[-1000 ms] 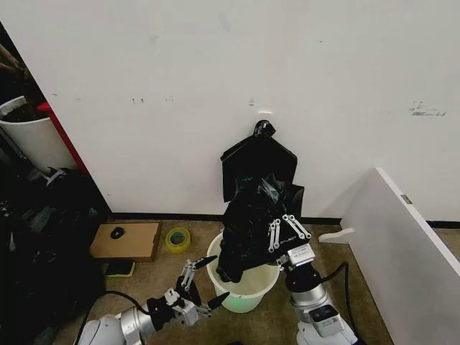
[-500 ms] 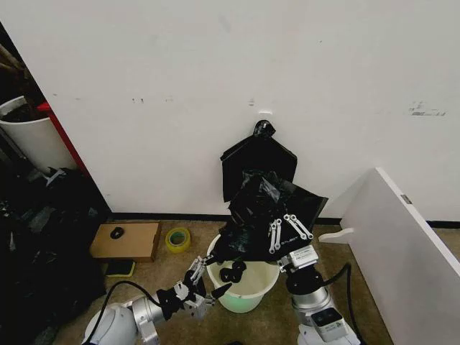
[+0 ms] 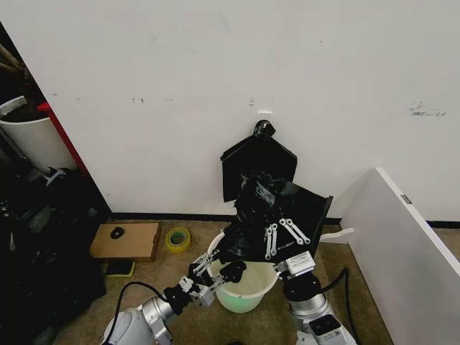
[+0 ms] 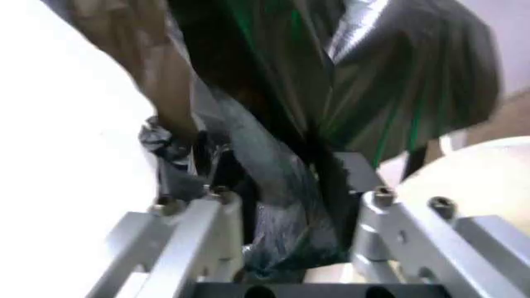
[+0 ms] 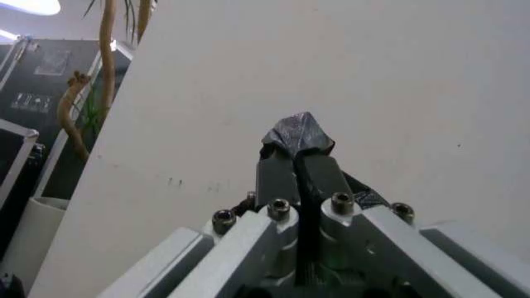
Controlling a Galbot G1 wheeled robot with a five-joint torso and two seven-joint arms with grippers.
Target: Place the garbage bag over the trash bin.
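Right claw: we have it clamped shut on the garbage bag, lifted above the bin at about 12 o'clock from the rim; in the right wrist view a pinched tuft of black film pokes out past the closed fingertips.
Left claw: low at about 9 o'clock of the bin, at its near-left rim; in the left wrist view a hanging fold of the bag sits between its fingers, and we cannot tell whether they have closed on it.
Garbage bag: held up in the air, crumpled and loose, its lower folds dangling to the bin's mouth; we judge the high hold is meant to let the film drop open so a second edge can be taken.
Trash bin: white, standing on the floor just under the bag, mouth not yet covered.
Knotted bundle: flat black packet on the wall at 12 o'clock behind the bag, apart from the work.
Step in hand: we judge we are reaching for the bag's lower edge to spread the opening over the rim.
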